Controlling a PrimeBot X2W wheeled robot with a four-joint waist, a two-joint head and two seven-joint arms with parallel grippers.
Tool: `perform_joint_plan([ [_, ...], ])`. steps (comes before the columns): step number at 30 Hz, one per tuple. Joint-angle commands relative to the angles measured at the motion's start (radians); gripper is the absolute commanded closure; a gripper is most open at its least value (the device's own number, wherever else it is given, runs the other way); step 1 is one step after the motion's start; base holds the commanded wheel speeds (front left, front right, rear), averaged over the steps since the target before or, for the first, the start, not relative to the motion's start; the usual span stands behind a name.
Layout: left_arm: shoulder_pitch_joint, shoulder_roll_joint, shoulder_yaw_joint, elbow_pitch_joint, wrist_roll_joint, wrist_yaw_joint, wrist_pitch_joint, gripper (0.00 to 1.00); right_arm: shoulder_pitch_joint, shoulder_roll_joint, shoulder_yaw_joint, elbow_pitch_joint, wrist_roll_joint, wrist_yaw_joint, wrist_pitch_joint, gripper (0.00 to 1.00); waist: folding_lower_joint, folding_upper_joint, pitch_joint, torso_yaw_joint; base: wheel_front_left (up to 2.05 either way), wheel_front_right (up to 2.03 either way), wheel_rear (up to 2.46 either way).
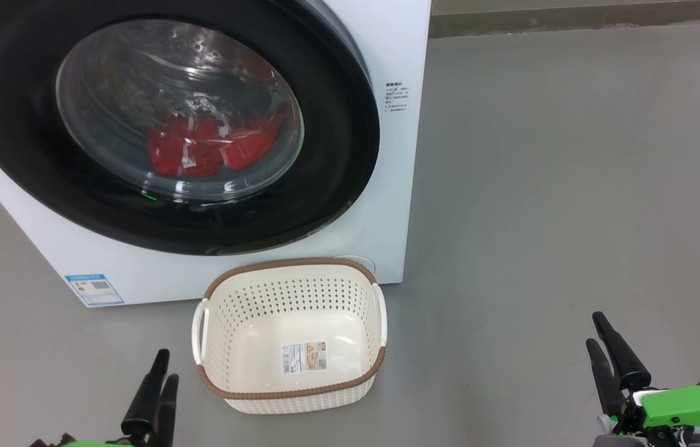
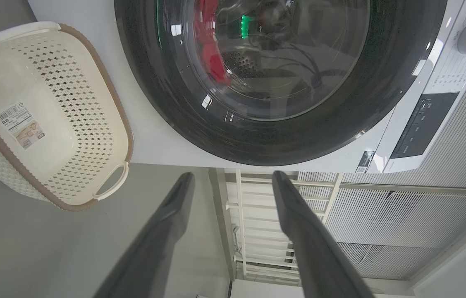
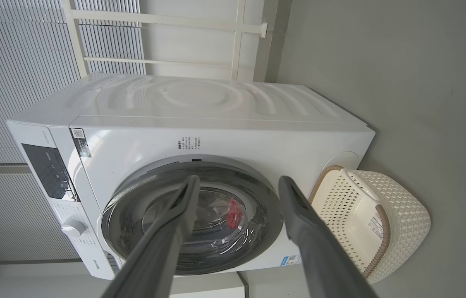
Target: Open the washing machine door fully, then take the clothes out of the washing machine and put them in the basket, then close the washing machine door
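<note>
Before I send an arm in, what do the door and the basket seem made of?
The washing machine door: glossy black rim, likely plastic; clear bowl, likely glass, the clothes showing through. The basket: matte cream plastic, judging by moulded perforations; brown woven-look rim.

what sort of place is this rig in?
Probably a laundry corner, or a lab bay staged as one: white front-loading washing machine on bare grey floor, cream basket before it, ribbed wall panels behind.

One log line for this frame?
round black-rimmed glass door: shut | red fabric clothes: inside white washing machine | cream perforated plastic basket: empty | left hand: open, empty | right hand: open, empty
</note>
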Motion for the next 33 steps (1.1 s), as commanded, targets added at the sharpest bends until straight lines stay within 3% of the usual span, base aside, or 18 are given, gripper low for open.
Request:
perform_joint_plan([
  [1, -0.036, 0.011, -0.005, -0.023, 0.005, -0.001, -0.009, 0.00, -0.041, -0.011, 0.012, -0.029, -0.002, 0.001, -0.008, 0.00, 0.0020, 0.0000, -0.002, 0.000, 0.00, 0.00, 0.00],
  [6, -0.046, 0.015, -0.022, -0.024, 0.020, -0.001, -0.025, 0.00, -0.051, -0.013, 0.033, -0.033, -0.014, 0.002, -0.023, 0.00, 0.0002, 0.0000, 0.000, -0.001, 0.00, 0.00, 0.00],
  [18, -0.072, 0.021, -0.041, -0.025, 0.121, -0.002, -0.066, 0.00, -0.087, -0.028, 0.095, -0.031, -0.079, 0.003, -0.066, 0.00, 0.0000, 0.0000, 0.002, -0.003, 0.00, 0.00, 0.00],
  [33, -0.097, 0.017, -0.039, -0.024, 0.300, -0.002, -0.107, 0.00, -0.122, -0.022, 0.118, -0.016, -0.268, 0.003, -0.107, 0.00, 0.0000, 0.0000, 0.002, -0.008, 0.00, 0.00, 0.00],
])
